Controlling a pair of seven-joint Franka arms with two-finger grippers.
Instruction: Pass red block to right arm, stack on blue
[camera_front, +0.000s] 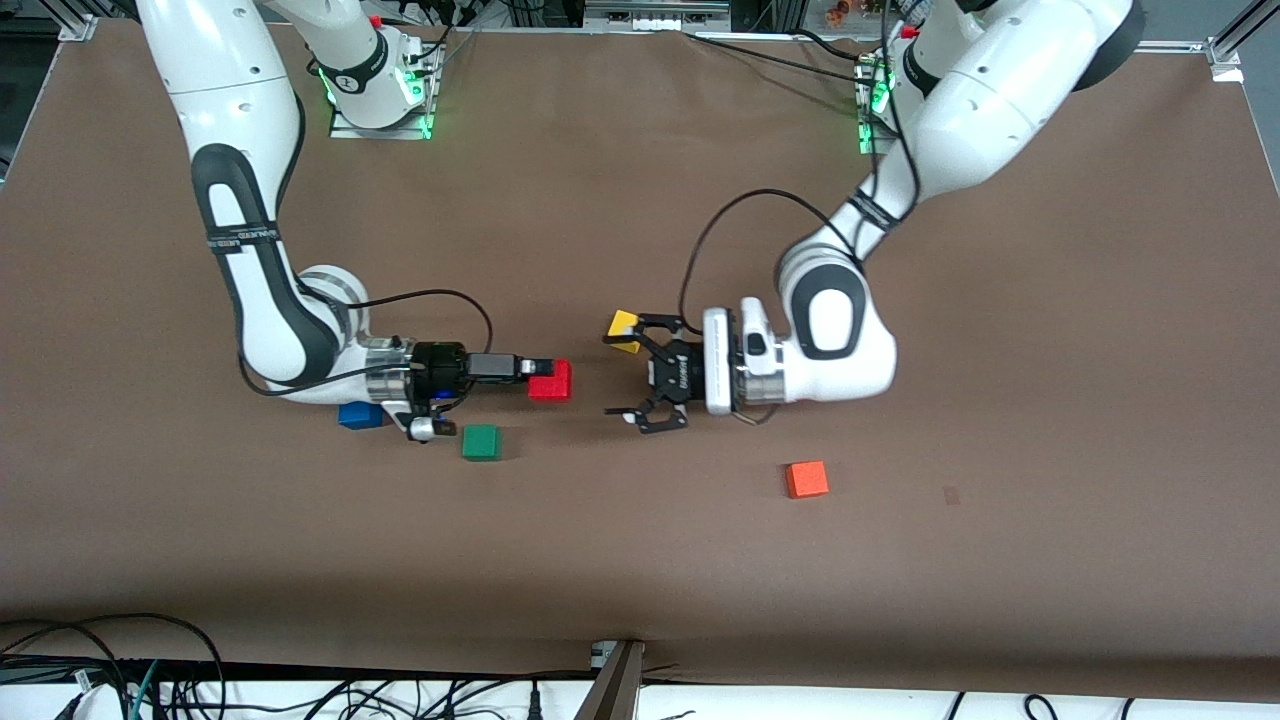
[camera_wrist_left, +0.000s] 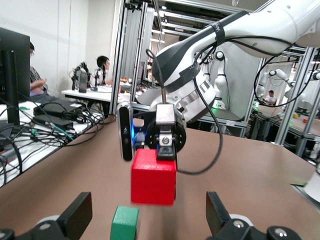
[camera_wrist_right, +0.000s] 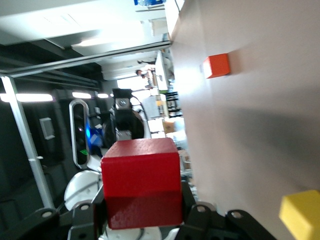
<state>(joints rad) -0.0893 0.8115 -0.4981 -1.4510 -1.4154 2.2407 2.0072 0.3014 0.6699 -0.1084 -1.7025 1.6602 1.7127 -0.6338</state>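
The red block (camera_front: 551, 380) is held off the table in my right gripper (camera_front: 543, 377), which is shut on it. The block also shows in the left wrist view (camera_wrist_left: 154, 177) and fills the foreground of the right wrist view (camera_wrist_right: 142, 182). My left gripper (camera_front: 628, 375) faces the block with its jaws wide open and empty, a short gap away; its open fingertips (camera_wrist_left: 76, 215) show on either side of the block. The blue block (camera_front: 360, 414) lies on the table beside the right wrist, partly hidden by it.
A green cube (camera_front: 481, 442) lies near the blue block, nearer the front camera, and shows in the left wrist view (camera_wrist_left: 125, 223). A yellow cube (camera_front: 624, 327) lies by the left gripper's finger. An orange-red cube (camera_front: 806, 479) lies toward the left arm's end.
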